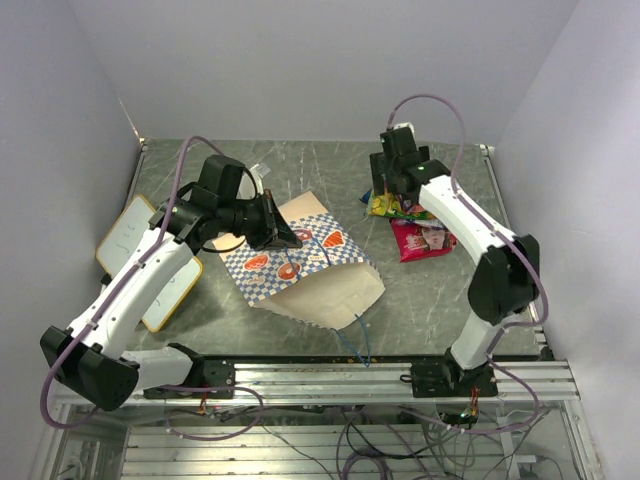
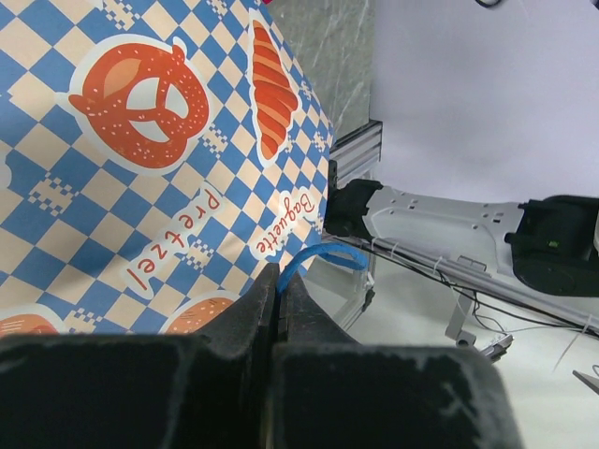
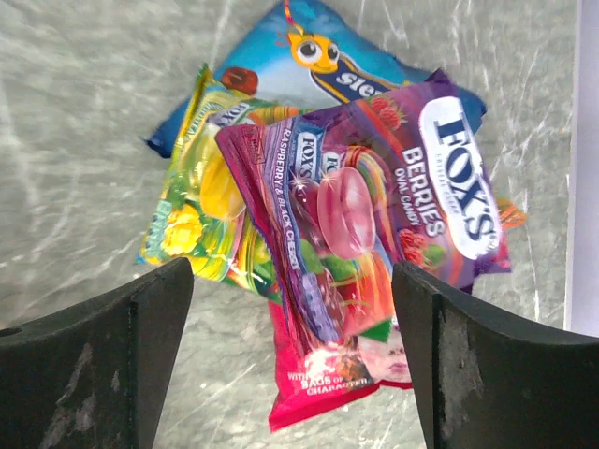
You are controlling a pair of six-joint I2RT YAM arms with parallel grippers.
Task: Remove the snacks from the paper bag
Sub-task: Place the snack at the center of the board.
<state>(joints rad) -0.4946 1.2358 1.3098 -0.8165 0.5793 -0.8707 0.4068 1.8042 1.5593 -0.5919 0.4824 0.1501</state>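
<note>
The paper bag (image 1: 318,282) lies flat mid-table, checkered band up, its mouth toward the near metal rail. In the left wrist view the checkered paper bag (image 2: 140,150) fills the left side, and my left gripper (image 2: 279,285) is shut on its blue cord handle (image 2: 323,254). Several snacks (image 1: 412,226) lie in a pile at the right. My right gripper (image 3: 292,351) stands open just above them, touching none. A purple berries packet (image 3: 393,196) lies on top of a yellow-green one (image 3: 192,201), a blue one (image 3: 318,56) and a red one (image 3: 328,393).
A yellow-framed whiteboard (image 1: 140,255) lies at the table's left, under my left arm. The bag's other blue cord handle (image 1: 356,340) trails over the near metal rail (image 1: 330,372). White walls close in on the table at the left, back and right.
</note>
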